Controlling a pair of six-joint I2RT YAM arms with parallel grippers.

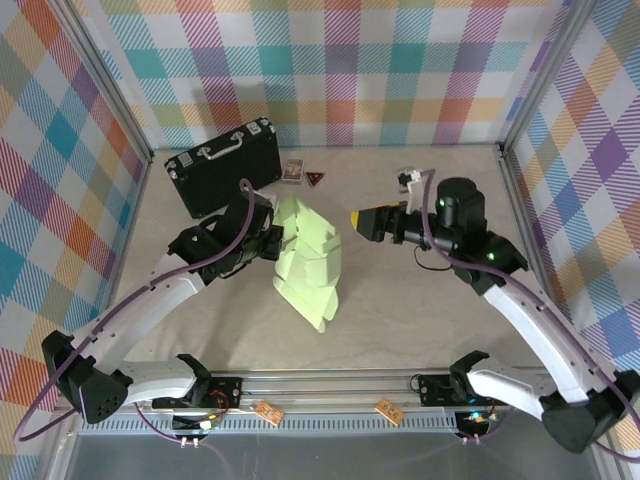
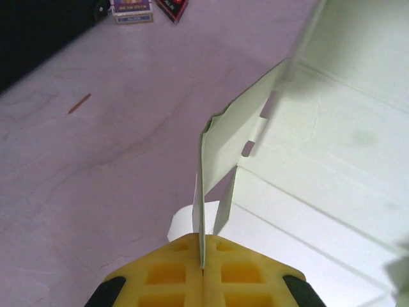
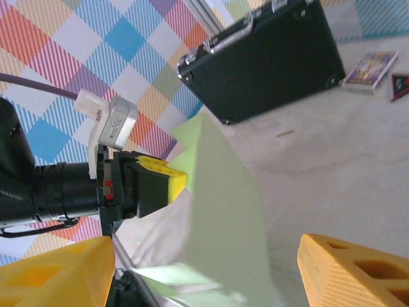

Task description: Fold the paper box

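Note:
The paper box point(image 1: 310, 262) is a pale green card sheet, partly folded and standing tilted at the table's middle. My left gripper point(image 1: 279, 240) is at its left upper side, shut on a thin upright flap. In the left wrist view the flap's edge point(image 2: 211, 153) runs down into the closed yellow fingertips point(image 2: 167, 272) of that gripper point(image 2: 203, 242). My right gripper point(image 1: 357, 218) hovers to the right of the box, open and a short gap away from it. In the right wrist view the green card point(image 3: 227, 211) stands ahead of the gripper point(image 3: 206, 249), between its spread fingers point(image 3: 354, 272).
A black briefcase point(image 1: 222, 168) with metal corners lies at the back left, close behind the left arm. A small card pack point(image 1: 292, 170) and a red triangular piece point(image 1: 314, 179) lie beside it. A small stick point(image 2: 80, 103) lies on the table. Plaid walls enclose three sides.

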